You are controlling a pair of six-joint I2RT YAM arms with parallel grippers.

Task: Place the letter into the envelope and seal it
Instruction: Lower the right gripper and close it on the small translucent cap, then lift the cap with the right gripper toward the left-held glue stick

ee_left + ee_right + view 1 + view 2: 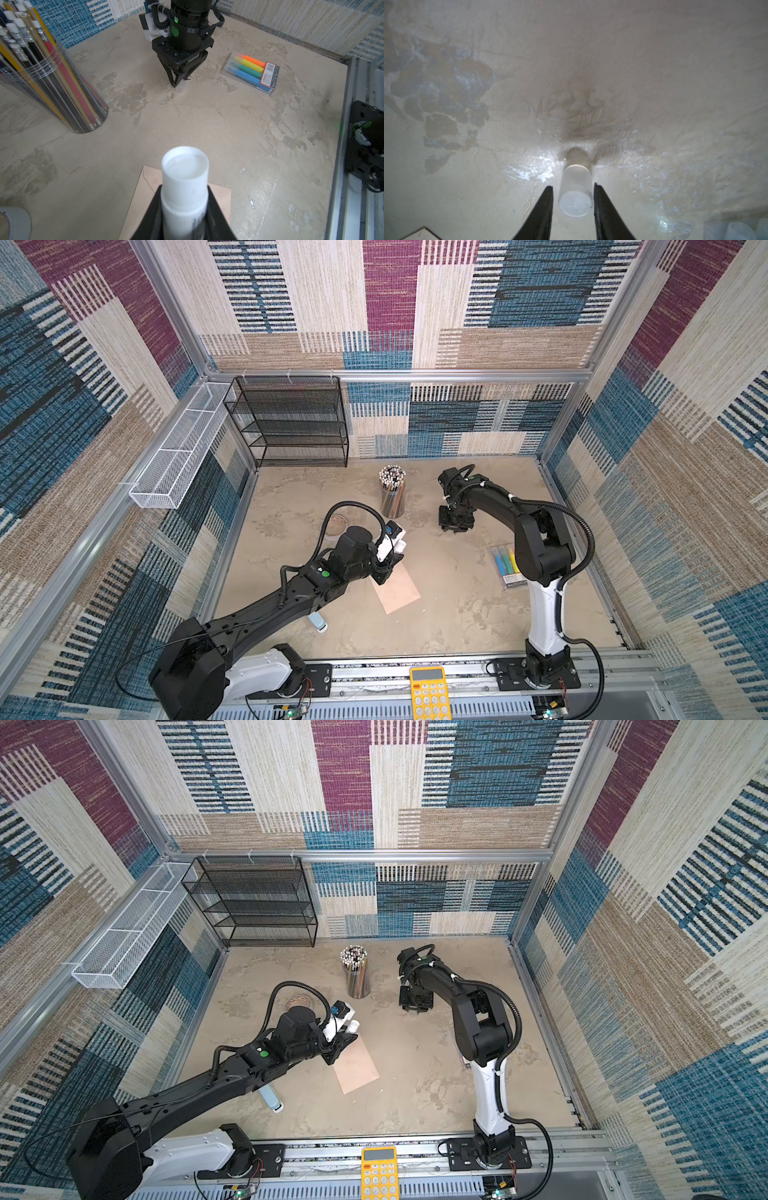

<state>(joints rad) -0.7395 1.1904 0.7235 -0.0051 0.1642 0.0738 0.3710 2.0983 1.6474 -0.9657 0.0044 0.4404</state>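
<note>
Well, the envelope (401, 593) lies flat near the middle of the worktop (457, 614), peach face up. Its long axis runs from the far side toward the near side with a slight slant to the right. In both top views its far short end is hidden under the left end effector (388, 568). The left wrist view shows only the far end with a slanting crease, and whether the flap is stuck down cannot be told. That end effector is pinching a white glue stick (185, 182), open end pointing outward. Well apart, the right end effector (573, 187) points down. Its fingers are spread either side of a small translucent cap (575, 193) on the worktop, with a sliver of gap showing. A highlighter pack (505, 564) is partly hidden behind the right arm.
</note>
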